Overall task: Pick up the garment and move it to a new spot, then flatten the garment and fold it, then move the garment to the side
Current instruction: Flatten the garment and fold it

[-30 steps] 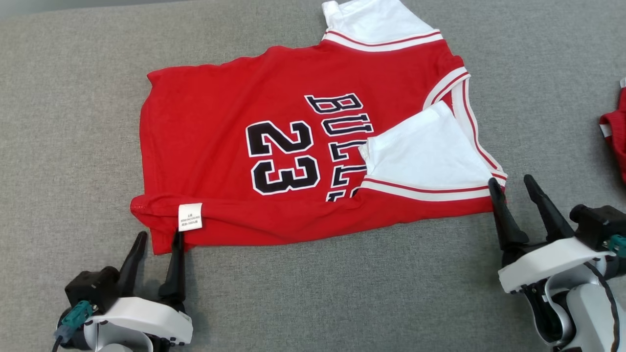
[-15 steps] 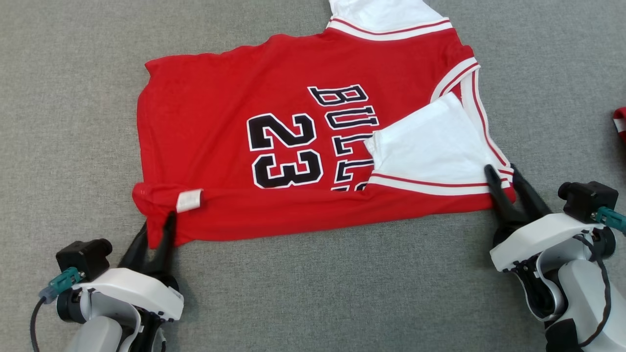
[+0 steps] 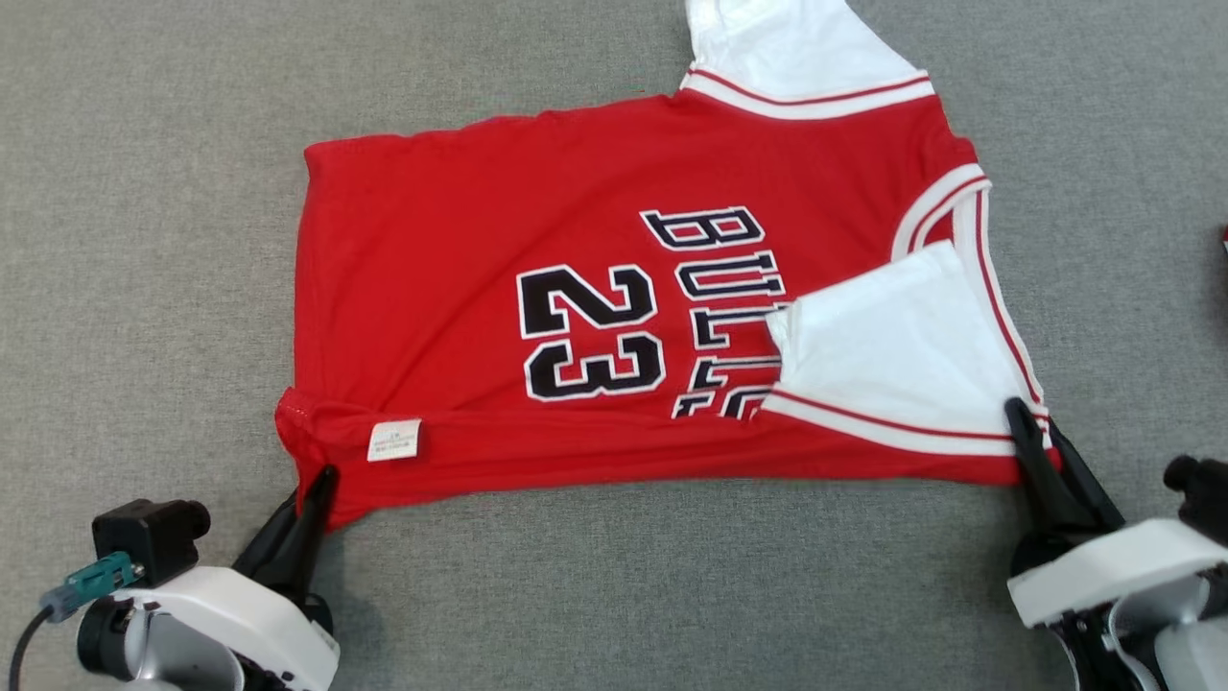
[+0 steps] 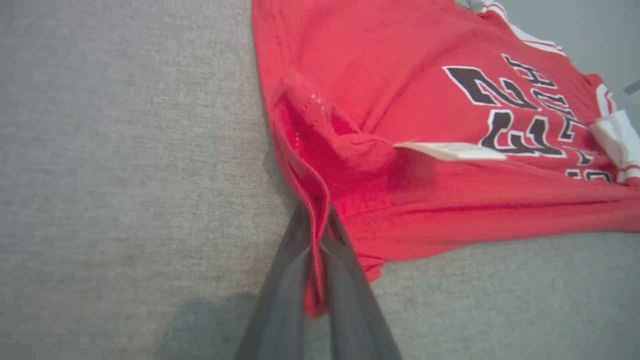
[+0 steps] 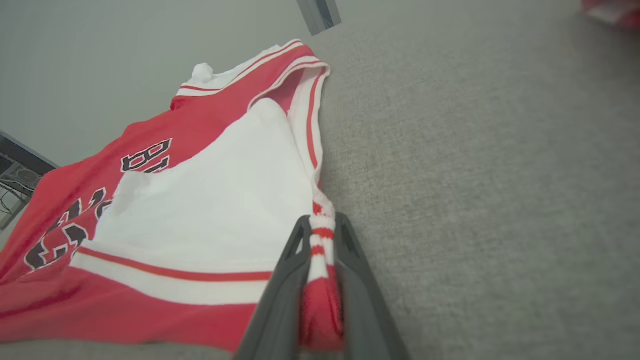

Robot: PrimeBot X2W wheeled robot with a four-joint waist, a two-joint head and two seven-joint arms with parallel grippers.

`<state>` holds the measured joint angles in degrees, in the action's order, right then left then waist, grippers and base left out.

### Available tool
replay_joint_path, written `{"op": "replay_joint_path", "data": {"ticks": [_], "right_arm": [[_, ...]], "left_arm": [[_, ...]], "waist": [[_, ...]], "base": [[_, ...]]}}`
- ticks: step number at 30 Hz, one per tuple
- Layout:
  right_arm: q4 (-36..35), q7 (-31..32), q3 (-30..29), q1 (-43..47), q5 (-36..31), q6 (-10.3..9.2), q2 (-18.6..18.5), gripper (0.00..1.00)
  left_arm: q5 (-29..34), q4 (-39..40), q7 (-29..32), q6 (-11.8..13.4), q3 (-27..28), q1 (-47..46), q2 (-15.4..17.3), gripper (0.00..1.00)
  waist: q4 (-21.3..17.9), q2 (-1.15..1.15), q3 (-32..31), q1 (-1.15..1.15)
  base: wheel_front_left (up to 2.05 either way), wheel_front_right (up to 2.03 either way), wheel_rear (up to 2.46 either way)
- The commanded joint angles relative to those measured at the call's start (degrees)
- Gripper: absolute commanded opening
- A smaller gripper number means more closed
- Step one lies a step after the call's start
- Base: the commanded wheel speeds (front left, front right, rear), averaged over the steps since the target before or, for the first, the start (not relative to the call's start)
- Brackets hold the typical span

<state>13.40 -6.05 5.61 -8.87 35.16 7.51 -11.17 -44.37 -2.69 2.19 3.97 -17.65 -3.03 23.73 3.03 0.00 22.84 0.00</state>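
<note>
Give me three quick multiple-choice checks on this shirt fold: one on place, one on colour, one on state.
1. Where does the left end effector hold the shirt? A far sleeve; B near hem corner; C collar.
2. What colour is the sleeve folded over the lettering? A white; B black; C blue.
3. The right end effector is: A open above the shirt; B shut on nothing; C shut on the shirt.
Key: 1 B, it pinches red cloth at the near hem corner beside the label; 2 A, plain white above striped trim; 3 C, striped trim is clamped in it.
</note>
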Motion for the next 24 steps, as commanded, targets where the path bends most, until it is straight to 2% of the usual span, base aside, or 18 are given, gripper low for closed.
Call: {"op": "replay_joint_path", "data": {"ticks": [1, 5, 9, 10, 11, 12, 13, 17, 24], "right_arm": [[-2.0, 0.6, -1.6, 2.8, -0.3, -0.04, 0.7, 0.0], [-8.6, 2.9, -5.6, 9.6, -1.8, -0.05, 4.3, 0.0], [-13.3, 4.9, -7.0, 13.1, -3.8, -0.04, 6.5, 0.0], [-13.7, 5.1, -7.4, 13.3, -5.3, -0.04, 6.6, 0.11], [-13.9, 5.5, -7.6, 13.3, -6.2, -0.04, 6.9, 0.44], [-14.0, 5.4, -7.5, 12.8, -6.7, -0.04, 7.2, 0.95], [-14.1, 5.6, -7.7, 12.2, -7.3, -0.04, 7.2, 1.0], [-13.9, 5.0, -8.3, 9.9, -10.6, -0.03, 7.2, 1.0], [-16.3, 2.0, -10.0, 6.0, -16.0, -0.03, 6.2, 1.0]], "left_arm": [[0.3, 1.9, 0.8, 1.3, 0.8, 1.2, 1.4, 0.0], [0.1, 7.1, 2.5, 3.7, 2.1, 4.0, 3.3, 0.0], [-0.1, 10.0, 3.7, 5.0, 2.2, 5.6, 3.9, 0.0], [-0.1, 10.2, 4.2, 5.1, 1.7, 5.9, 3.8, 0.04], [-0.4, 10.4, 4.6, 5.2, 1.3, 5.9, 3.6, 0.4], [-0.1, 10.4, 4.8, 5.3, 1.0, 5.9, 3.6, 0.84], [0.3, 10.3, 4.9, 5.3, 0.8, 5.8, 3.6, 1.0], [1.8, 9.9, 2.8, 6.3, 0.5, 5.1, 2.7, 1.0], [5.1, 10.5, -5.2, 8.6, 2.7, 2.7, 0.0, 1.0]], "waist": [[0.0, 0.0, 0.0, 0.0], [-0.3, 0.0, -0.1, 0.0], [-1.3, 0.0, -0.2, 0.0], [-1.5, 0.0, -0.2, 0.0], [-1.6, 0.0, -0.2, 0.0], [-1.7, 0.0, -0.3, 0.0], [-1.9, 0.0, -0.3, 0.0], [-1.8, 0.0, -0.7, 0.0], [-1.6, 0.0, -1.8, 0.0]], "base": [[0.0, 0.0, 0.0], [0.0, 0.0, 0.0], [0.0, 0.0, 0.0], [0.0, 0.0, 0.0], [0.0, 0.0, 0.0], [0.0, 0.0, 0.0], [0.0, 0.0, 0.0], [0.0, 0.0, 0.0], [0.0, 0.0, 0.0]]}}
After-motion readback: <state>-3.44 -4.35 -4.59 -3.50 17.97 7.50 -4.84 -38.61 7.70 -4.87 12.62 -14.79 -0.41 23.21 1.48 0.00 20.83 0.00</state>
